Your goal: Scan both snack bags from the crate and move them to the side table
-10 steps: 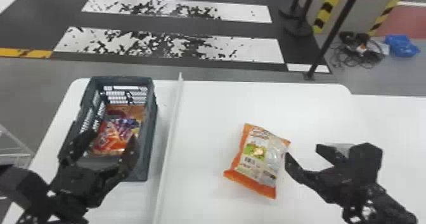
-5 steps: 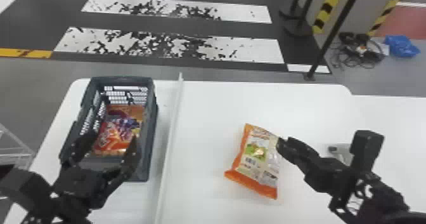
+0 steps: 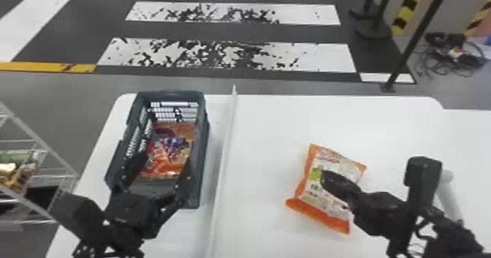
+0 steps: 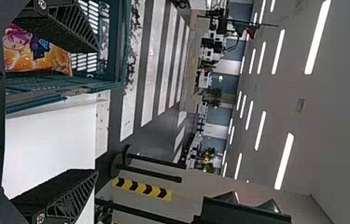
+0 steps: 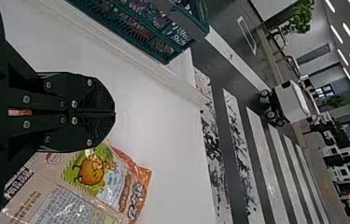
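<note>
The crate [image 3: 202, 155] holds orange-red snack bag contents [image 3: 170, 151]; how many bags lie there I cannot tell. Over its near end my left gripper [image 3: 164, 162] is spread open, nothing between its fingers. In the left wrist view the left gripper [image 4: 97, 112] has one finger above the crate [image 4: 112, 46] and a printed bag [image 4: 37, 51] beyond it. Another orange and white snack bag [image 3: 318, 191] lies on the table. My right gripper [image 3: 325, 177] overlaps it, shut and empty. In the right wrist view the right gripper [image 5: 114, 113] appears beside this bag [image 5: 88, 186].
A raised white divider [image 3: 224, 147] runs along the white table [image 3: 274, 125] between crate and loose bag. A pale cylindrical object [image 3: 449, 195] stands behind the right wrist. At the far left is a wire rack [image 3: 40, 147] with packages.
The head view has turned left. My right gripper has moved left over the loose bag, and its fingers, apart a second ago, have come together. The left gripper stays by the crate's near end.
</note>
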